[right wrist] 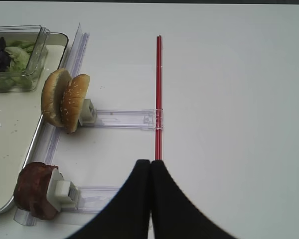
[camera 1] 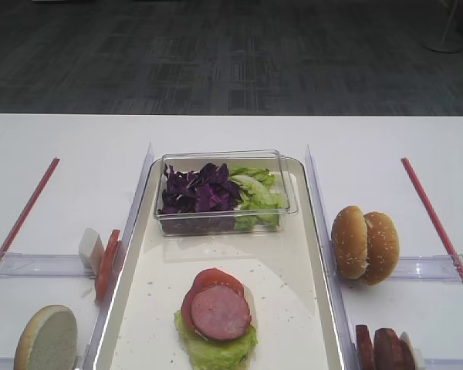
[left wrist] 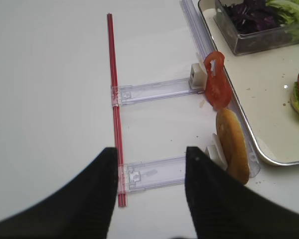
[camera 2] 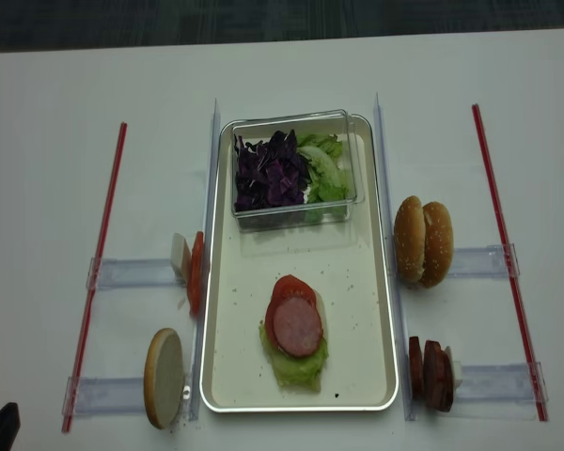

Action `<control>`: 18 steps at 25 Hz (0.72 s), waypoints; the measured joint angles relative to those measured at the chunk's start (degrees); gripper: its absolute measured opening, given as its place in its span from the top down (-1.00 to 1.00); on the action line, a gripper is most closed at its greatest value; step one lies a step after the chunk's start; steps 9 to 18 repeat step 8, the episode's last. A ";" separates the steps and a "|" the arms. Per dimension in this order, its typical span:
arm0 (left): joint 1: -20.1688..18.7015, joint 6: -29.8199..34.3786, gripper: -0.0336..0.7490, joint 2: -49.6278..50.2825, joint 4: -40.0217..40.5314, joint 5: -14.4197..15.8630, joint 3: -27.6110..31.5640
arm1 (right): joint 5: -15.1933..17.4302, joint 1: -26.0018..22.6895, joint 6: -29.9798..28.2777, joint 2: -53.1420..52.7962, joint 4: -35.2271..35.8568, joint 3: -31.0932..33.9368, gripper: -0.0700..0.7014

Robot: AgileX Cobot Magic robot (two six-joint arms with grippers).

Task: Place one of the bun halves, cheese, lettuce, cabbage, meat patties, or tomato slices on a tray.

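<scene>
The right tool [right wrist: 150, 164] is clenched: in the right wrist view its two black fingers meet with no gap, and nothing is held between them. It hovers above the bare white worktop [right wrist: 229, 99], just beside the lower end of a red strip [right wrist: 158, 94].

The left tool [left wrist: 150, 159] is released: in the left wrist view its fingers stand well apart, holding nothing, above a clear plastic rail [left wrist: 152, 174].

The tray [camera 2: 357, 282] lies at the middle of the worktop. On it rests a stack: a bun half at the bottom, lettuce on it, a tomato slice [camera 2: 287, 287] above that, and a meat patty [camera 2: 297, 326] on top. A clear box [camera 2: 296, 169] at the far end of the tray holds cabbage [camera 2: 268, 174] and more lettuce.

Two bun halves [camera 2: 424, 242] stand on edge to the right of the tray, touching each other. Meat patties [camera 2: 430, 374] stand on edge nearer the front.
</scene>
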 joint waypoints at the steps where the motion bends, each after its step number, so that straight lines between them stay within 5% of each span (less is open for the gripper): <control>1: 0.00 0.00 0.16 0.00 0.00 0.00 0.00 | 0.00 0.00 0.00 0.00 0.00 0.00 0.72; 18: 0.00 0.00 0.16 0.00 0.00 0.00 0.00 | 0.00 0.00 0.00 0.00 0.00 0.00 0.72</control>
